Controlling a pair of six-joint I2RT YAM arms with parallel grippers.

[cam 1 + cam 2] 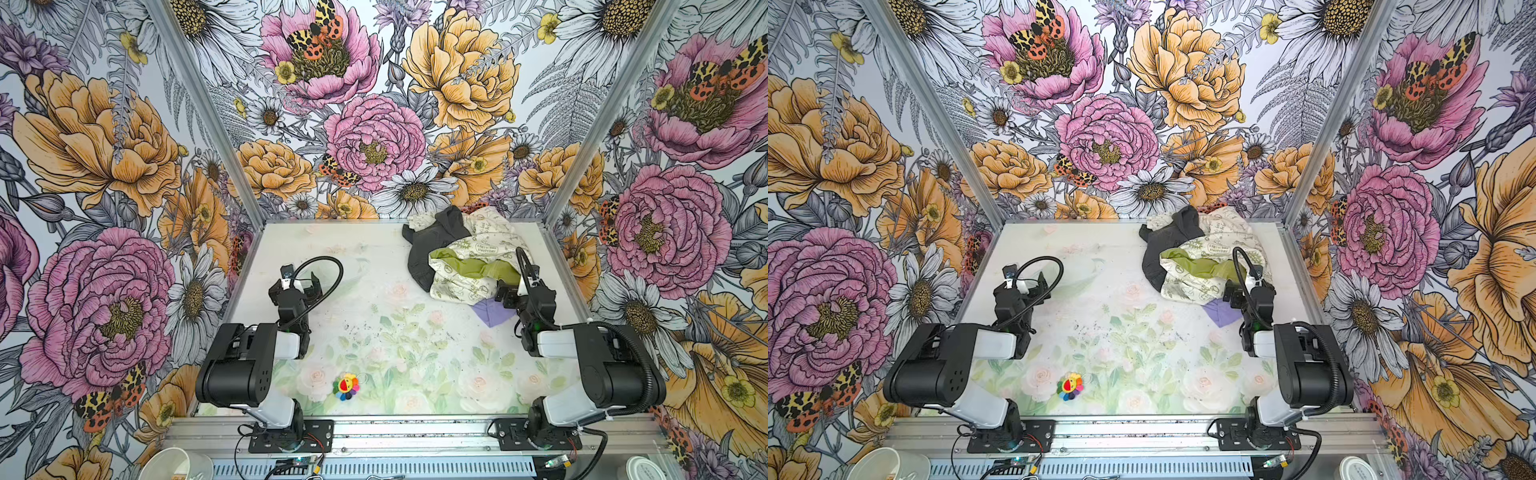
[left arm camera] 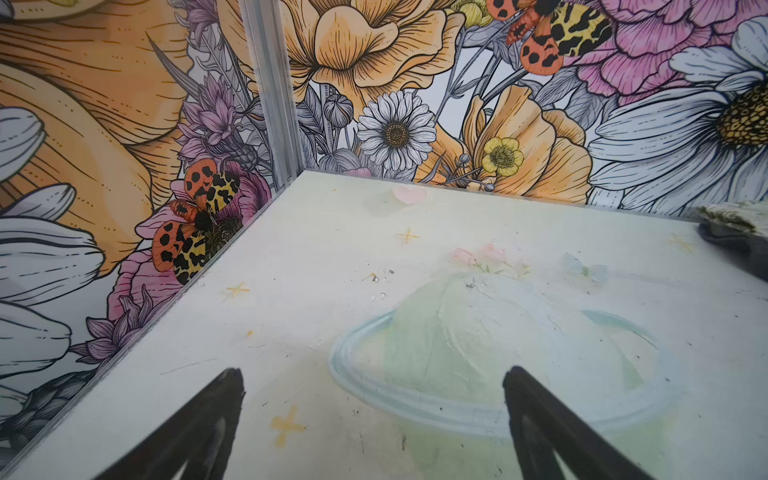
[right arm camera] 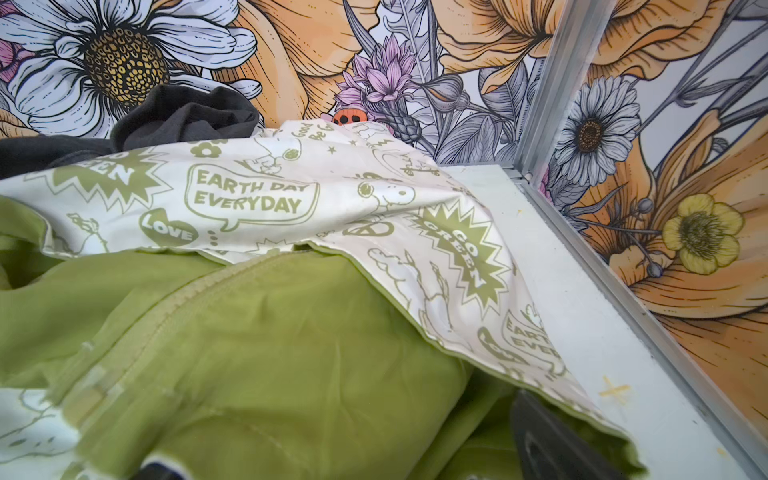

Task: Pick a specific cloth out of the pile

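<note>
In both top views the plain pale lavender-purple soft cloth point(image 1: 492, 313) point(image 1: 1221, 312) lay on the pale floral-printed table point(image 1: 374, 291), right of centre in the frame. Only a smooth, unprinted, angular corner showed. The rest was tucked under the pile of fabrics point(image 1: 457, 249) point(image 1: 1196, 253) just above it. That pile filled the table's upper right corner. It held a dark charcoal-grey garment point(image 1: 424, 253) and a crumpled cream cloth with green printed badges point(image 1: 486, 232), whose olive-green lining point(image 1: 469, 268) was turned outward. The right gripper point(image 1: 510, 291) point(image 1: 1241, 291) stood at the pile's lower right edge, directly above the lavender corner, and its finger spacing was hard to read from there. The left gripper point(image 1: 296, 282) point(image 1: 1026, 284) hung left of centre, well apart from the pile, with its fingers spread. A small rainbow flower-shaped toy point(image 1: 346, 386) lay near the table's bottom edge.

In the left wrist view the left gripper point(image 2: 372, 374) held its two black fingers wide apart over bare tabletop.

In the right wrist view the right gripper point(image 3: 340, 440) also had its fingers apart. One black finger point(image 3: 540, 428) sat beside the cream cloth's hem, and olive lining bulged between the fingers, not pinched.
</note>
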